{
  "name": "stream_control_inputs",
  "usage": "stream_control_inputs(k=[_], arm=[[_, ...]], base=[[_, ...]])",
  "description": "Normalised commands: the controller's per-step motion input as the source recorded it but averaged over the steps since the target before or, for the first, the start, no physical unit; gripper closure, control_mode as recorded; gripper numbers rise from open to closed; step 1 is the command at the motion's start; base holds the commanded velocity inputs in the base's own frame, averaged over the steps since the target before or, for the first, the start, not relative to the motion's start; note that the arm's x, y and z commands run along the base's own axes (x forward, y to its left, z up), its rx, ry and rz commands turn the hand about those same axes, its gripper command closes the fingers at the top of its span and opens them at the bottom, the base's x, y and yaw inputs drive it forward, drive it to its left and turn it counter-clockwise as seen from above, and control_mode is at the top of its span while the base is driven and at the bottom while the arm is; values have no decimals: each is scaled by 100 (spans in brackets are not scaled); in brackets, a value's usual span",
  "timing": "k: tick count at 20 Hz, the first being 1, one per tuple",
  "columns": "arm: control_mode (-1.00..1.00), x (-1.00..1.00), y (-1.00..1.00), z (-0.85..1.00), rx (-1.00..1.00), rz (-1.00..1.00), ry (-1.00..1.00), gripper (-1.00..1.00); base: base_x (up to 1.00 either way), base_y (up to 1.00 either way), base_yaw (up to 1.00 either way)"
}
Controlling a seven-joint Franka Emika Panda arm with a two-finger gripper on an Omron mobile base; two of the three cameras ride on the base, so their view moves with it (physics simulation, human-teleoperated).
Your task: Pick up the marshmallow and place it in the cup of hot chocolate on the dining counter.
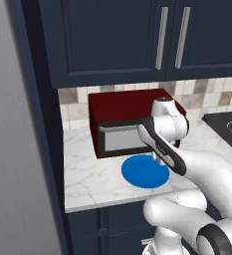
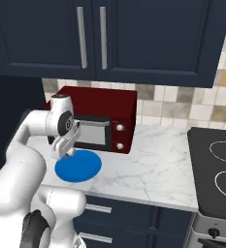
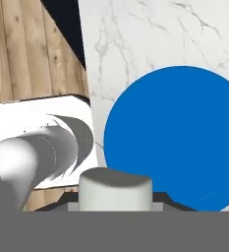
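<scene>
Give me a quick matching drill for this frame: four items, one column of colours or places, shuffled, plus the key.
Items:
1. microwave
2. plate
3. marshmallow
4. stovetop

Descriptions:
A. white, sitting at the pincer in the hand view
B. dark red, at the back of the marble worktop against the tiled wall
C. black with ring marks, to the right of the worktop
D. blue and round, flat on the worktop in front of the microwave

Pairs: 1-B, 2-D, 3-A, 4-C
</scene>
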Motion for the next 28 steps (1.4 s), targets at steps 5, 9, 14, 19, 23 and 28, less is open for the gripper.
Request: stream_control_inputs(k=[5,9,14,19,23,28], arm=[[-100,-53,0,95,13,-16,0,100],[-100,-35,0,89,28,-9,-6,100],[-100,-55,0,59,41,0,-12,100],[-100,-52,0,8,39,0,-27,100],[-100,-25,0,0,41,-6,-14,100],[-100,-3,0,13,51,-3,2,100]], base=[[0,0,0],[0,0,0],[0,0,0],[0,0,0],[0,0,0],[0,0,0]])
